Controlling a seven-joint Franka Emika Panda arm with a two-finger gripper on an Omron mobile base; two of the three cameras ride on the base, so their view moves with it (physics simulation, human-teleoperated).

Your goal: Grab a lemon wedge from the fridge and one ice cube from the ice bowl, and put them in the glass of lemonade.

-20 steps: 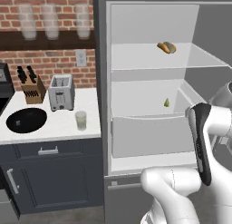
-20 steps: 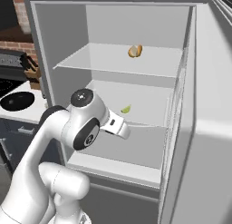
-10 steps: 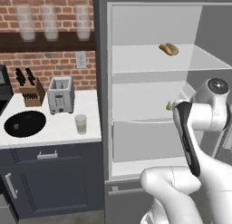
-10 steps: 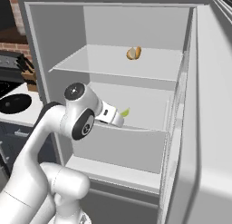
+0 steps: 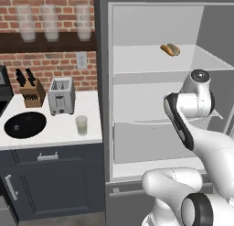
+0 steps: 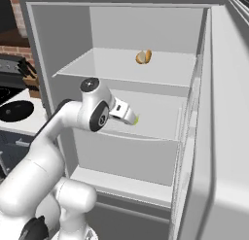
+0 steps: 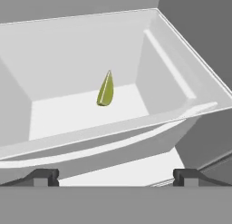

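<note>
1. Nearest me, the gripper (image 7: 116, 177) shows its two dark tips wide apart at the bottom of the hand view, holding nothing; in the right base view the hand sits at the mouth of the middle shelf of the fridge (image 6: 204, 137), whose door stands open.
2. Just beyond the tips is the front lip of the shelf; the lemon wedge (image 7: 105, 90) stands on its broad end further in, point up, apart from the side walls and roughly centred between the fingers.
3. I judge the step in hand to be the reach for the wedge, the first pick of the task; nothing is grasped yet.
4. The next move, as I read it, calls for clearing the lip, going straight in, and closing low on the wedge; it is small and tapered, so a high pinch could squirt it out.
5. On the upper shelf lies a bun-like item (image 5: 170, 49); I leave it alone.
6. Off on the counter, the glass of lemonade (image 5: 81, 125) stands well to the right of the ice bowl (image 5: 24, 124); I cannot make out an ice cube.
</note>
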